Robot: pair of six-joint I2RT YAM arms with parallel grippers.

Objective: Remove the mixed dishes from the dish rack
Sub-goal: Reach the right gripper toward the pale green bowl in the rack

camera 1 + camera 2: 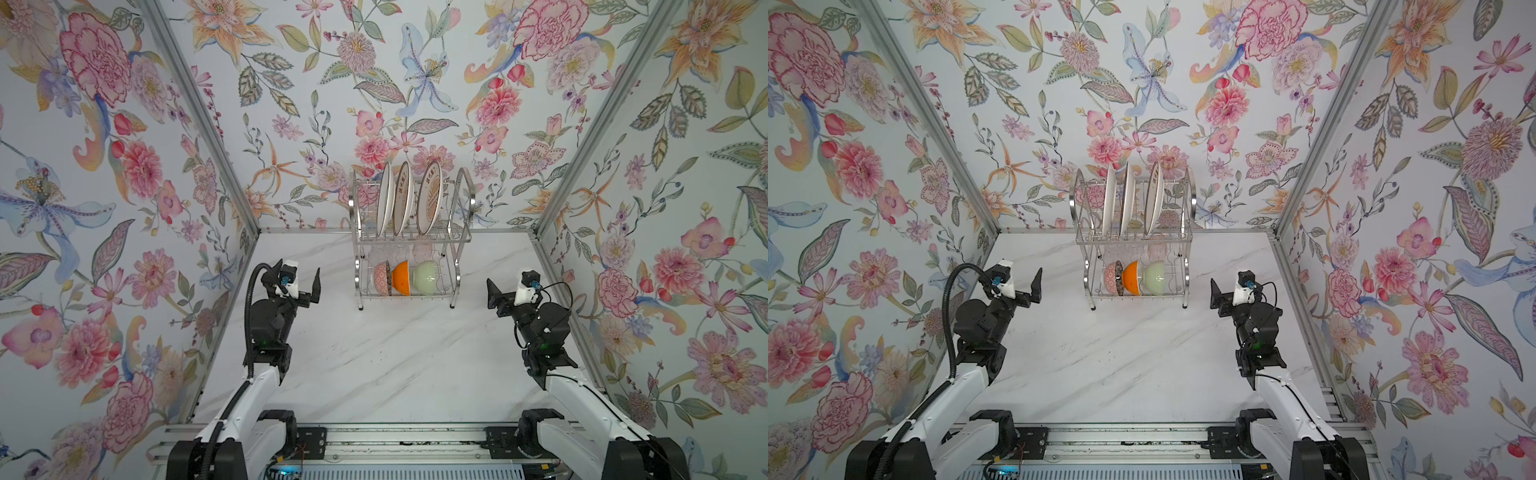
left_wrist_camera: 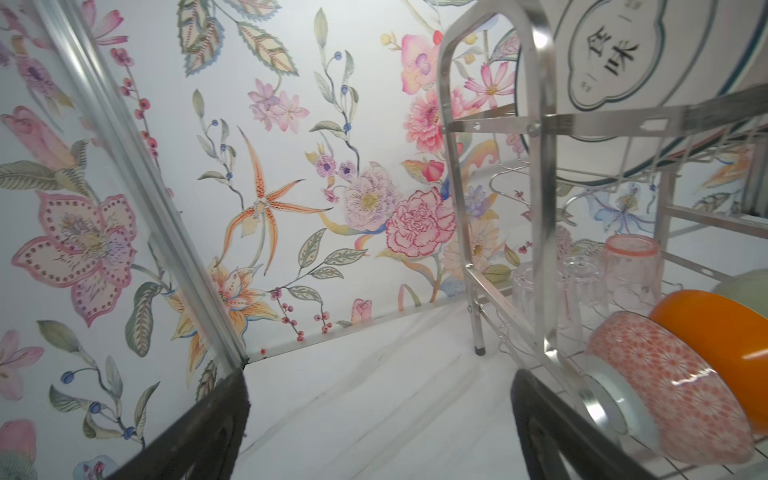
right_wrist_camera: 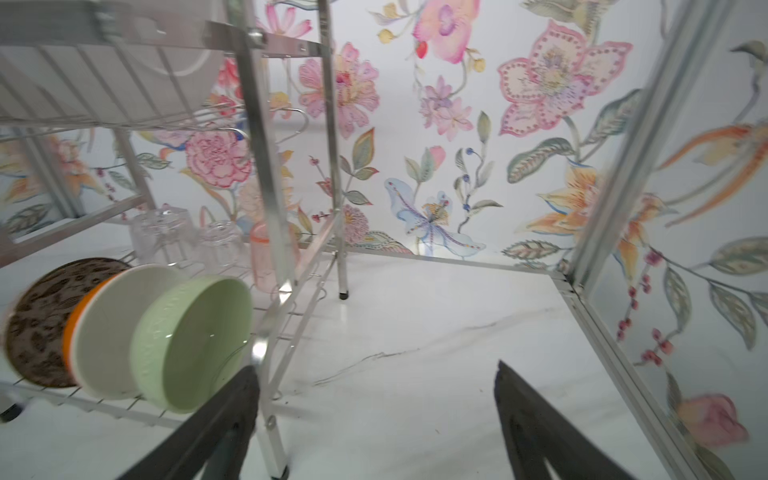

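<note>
The dish rack stands at the back middle of the table in both top views. Three plates stand on edge in its upper tier. A patterned bowl, an orange bowl and a pale green bowl lean on the lower tier, with clear cups and a pink cup behind them. My left gripper hovers open left of the rack, its fingers empty. Right of the rack my right gripper is open too, well clear of the green bowl and touching nothing.
Floral walls with aluminium corner posts close in the white marble table on three sides. A metal rail carrying both arm bases runs along the front edge. The rack's right front leg stands toward the right fingers.
</note>
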